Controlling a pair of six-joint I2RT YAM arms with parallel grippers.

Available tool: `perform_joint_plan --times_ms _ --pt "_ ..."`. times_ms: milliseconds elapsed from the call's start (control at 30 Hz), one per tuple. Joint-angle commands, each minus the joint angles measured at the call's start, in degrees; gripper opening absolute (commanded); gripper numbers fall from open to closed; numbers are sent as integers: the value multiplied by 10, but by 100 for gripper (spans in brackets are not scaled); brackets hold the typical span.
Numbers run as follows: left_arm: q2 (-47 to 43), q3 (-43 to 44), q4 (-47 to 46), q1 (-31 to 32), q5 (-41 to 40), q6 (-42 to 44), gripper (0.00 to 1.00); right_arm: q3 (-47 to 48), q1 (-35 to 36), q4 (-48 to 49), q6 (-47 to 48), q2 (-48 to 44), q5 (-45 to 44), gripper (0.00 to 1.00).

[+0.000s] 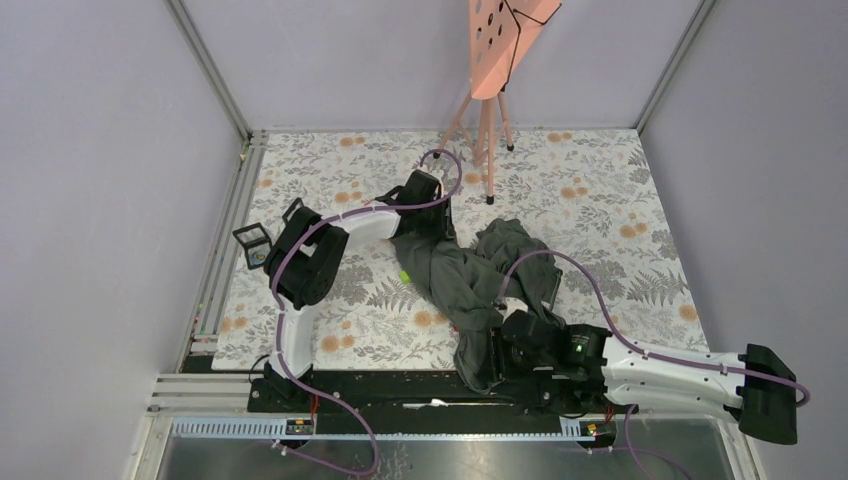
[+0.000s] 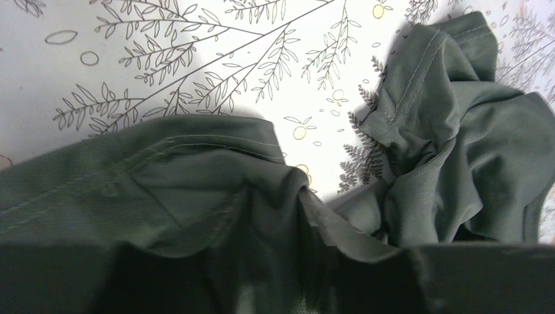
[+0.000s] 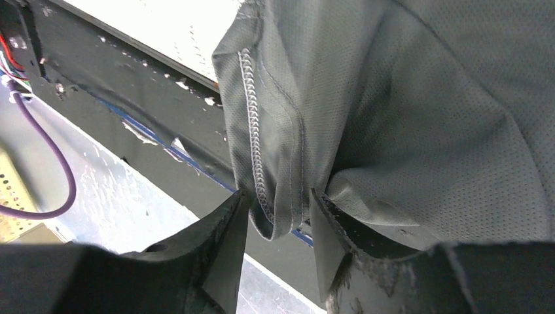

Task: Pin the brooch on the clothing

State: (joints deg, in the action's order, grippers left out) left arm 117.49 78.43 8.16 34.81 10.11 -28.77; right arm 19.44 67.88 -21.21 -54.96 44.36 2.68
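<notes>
Right wrist view: the right gripper (image 3: 278,212) is closing on the T-shirt (image 3: 425,118) hem at the near edge of the table (image 1: 620,190), likely to pull it flat. The left gripper (image 1: 428,212) is closing on the cloth at its far end.

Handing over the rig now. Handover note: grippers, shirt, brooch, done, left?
Left gripper: closing on the T-shirt at its far end.
Right gripper: closing on its hem near the table front edge.
T-shirt lies crumpled between them.
Brooch: unconfirmed; a small green item beside the shirt may be it.
Done: shirt reached by both. Left: pinning.
</notes>
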Motion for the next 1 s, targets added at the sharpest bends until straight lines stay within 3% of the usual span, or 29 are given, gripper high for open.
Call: perform_joint_plan --times_ms 0,167,200,300,367,700,967 --pt "-7 14 -26 0 1 1 26 1 17 -8 -44 24 -5 45" --pt "-83 -33 -76 0 -40 -2 5 -15 32 34 -62 43 -4 40" --pt "-104 -43 -79 0 -51 -2 4 -21 32 43 -64 48 -4 36" --pt "-174 -75 -104 -2 -84 2 0 -30 32 57 -68 53 -8 10" --pt "-225 -100 -111 -6 -106 6 0 -19 31 36 -63 46 -31 0" --pt "-409 -183 -59 -42 -136 27 0 157 30 -151 55 -9 -285 0" --pt "-515 -262 -31 -84 -159 21 0 275 -41 -155 197 43 -367 0"
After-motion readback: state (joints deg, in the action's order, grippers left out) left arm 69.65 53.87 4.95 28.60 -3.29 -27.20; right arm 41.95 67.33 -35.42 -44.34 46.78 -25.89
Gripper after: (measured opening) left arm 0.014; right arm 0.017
